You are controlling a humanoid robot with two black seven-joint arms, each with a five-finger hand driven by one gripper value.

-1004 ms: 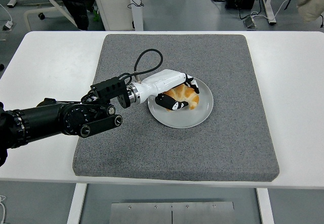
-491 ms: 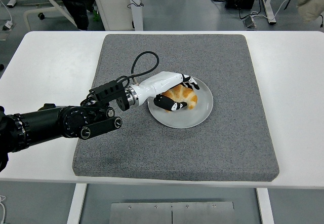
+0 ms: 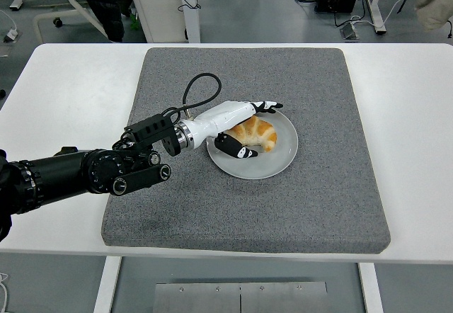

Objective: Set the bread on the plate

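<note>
A golden croissant lies on the round grey plate in the middle of the grey mat. My left hand, white with black fingertips, is at the croissant's left side. Its fingers are spread out above and behind the bread and the thumb lies low in front, so the hand is open around the croissant rather than closed on it. The right arm is out of view.
The grey mat covers most of the white table. A black cable loops up from my left wrist. Chair legs, cables and furniture stand on the floor beyond the table's far edge.
My left hand's fingers have opened off the croissant and spread. The croissant now rests on the plate. The arm has drawn back slightly to the left.
</note>
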